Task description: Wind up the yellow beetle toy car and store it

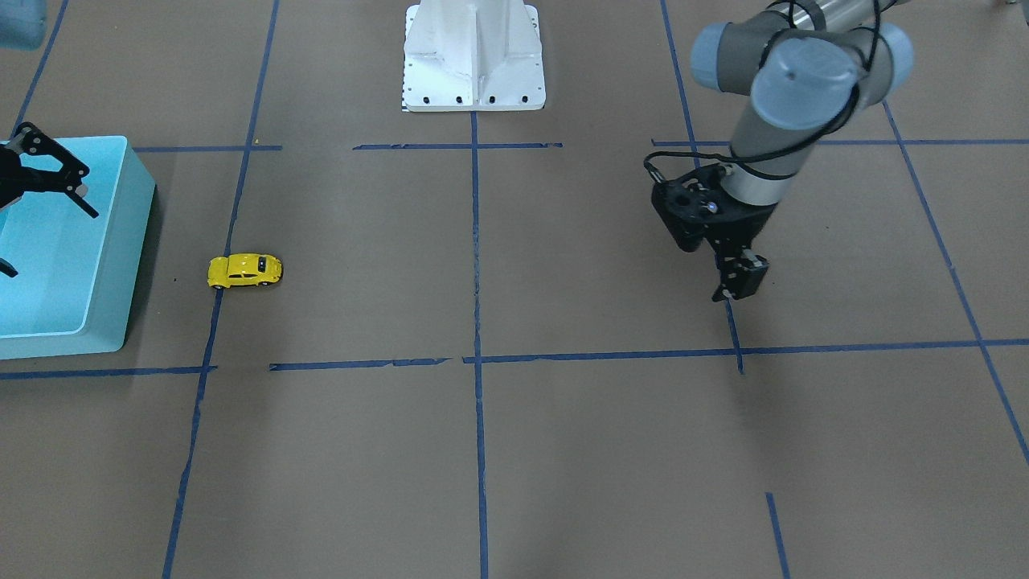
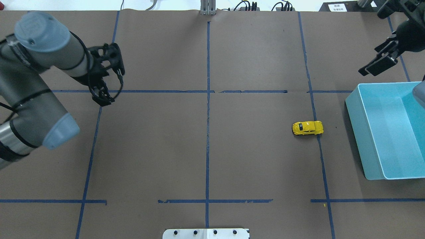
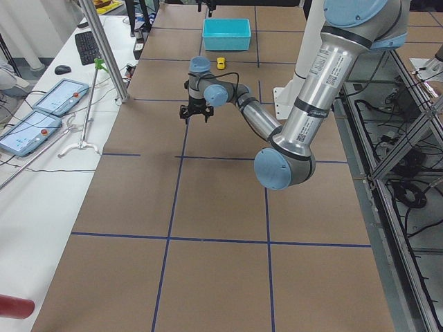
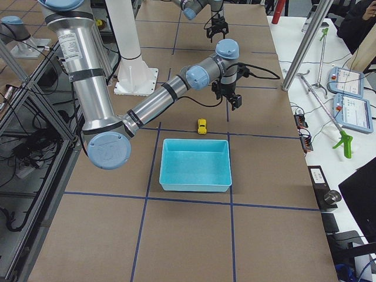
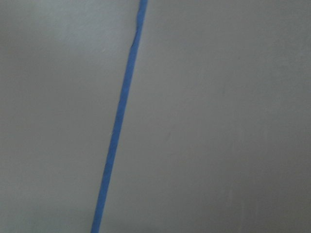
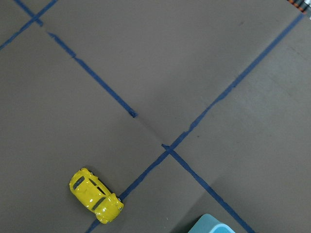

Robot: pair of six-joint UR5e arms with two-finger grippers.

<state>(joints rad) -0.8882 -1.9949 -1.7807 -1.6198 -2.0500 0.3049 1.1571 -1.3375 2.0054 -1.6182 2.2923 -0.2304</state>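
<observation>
The fingers (image 2: 103, 98) of the left gripper (image 3: 195, 117) are spread apart with nothing held, and are pointed down over the brown paper-covered table (image 2: 149, 149). Well to their right, the small glossy yellow beetle toy car (image 2: 307, 128) is stood on its wheels across a blue tape line (image 2: 323, 172), near but outside the light blue rectangular plastic bin (image 2: 356, 132). The fingers (image 2: 380, 66) of the right gripper (image 1: 50, 241) are likewise spread and empty, raised near that bin.
</observation>
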